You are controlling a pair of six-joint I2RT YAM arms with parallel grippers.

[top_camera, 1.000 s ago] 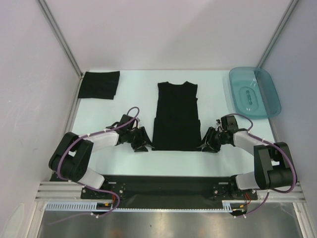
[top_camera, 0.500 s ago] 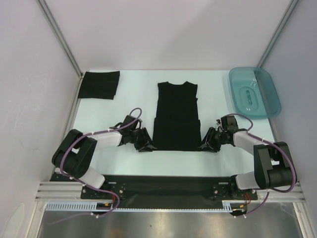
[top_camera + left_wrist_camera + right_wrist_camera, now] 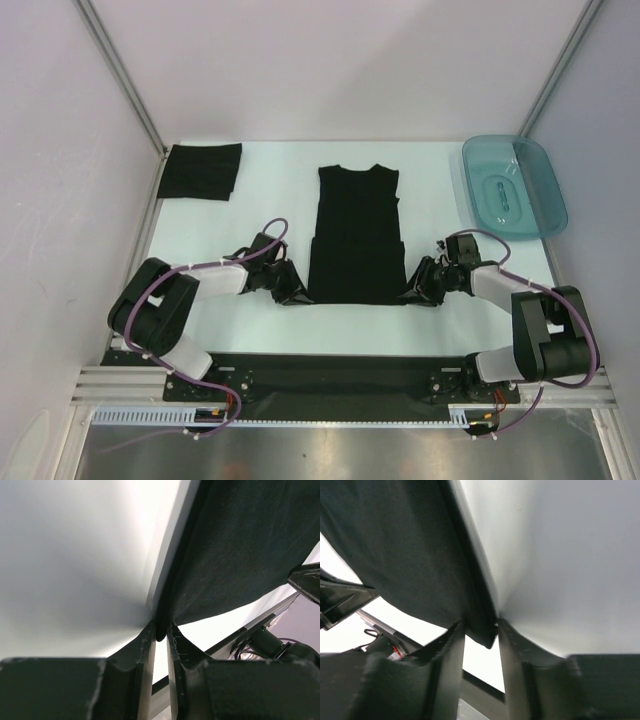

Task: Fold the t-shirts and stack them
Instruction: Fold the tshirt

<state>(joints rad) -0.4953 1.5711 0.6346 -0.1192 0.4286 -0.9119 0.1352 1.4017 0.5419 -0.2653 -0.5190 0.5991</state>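
Overhead: plain black cloth short-sleeved t-shirt (image 3: pixel 357 235) flat on white worktop (image 3: pixel 270 200), sleeves folded inward, hem edge spanning between both sets of jaws. On left gripper (image 3: pixel 297 292), jaws nearly together, pinching shirt's hem corner. On right gripper (image 3: pixel 412 292), jaws slightly wider, both fingers closing around thicker opposite hem corner. Far beyond left jaws, outward: second black t-shirt (image 3: pixel 202 171), folded square. Beyond right jaws, outward: translucent teal plastic tray (image 3: pixel 545 215).

I am holding both arms low at the spread t-shirt (image 3: pixel 357 235). My left gripper (image 3: pixel 298 294) is pinching its near left corner; my right gripper (image 3: pixel 409 292) is closing around its near right corner.
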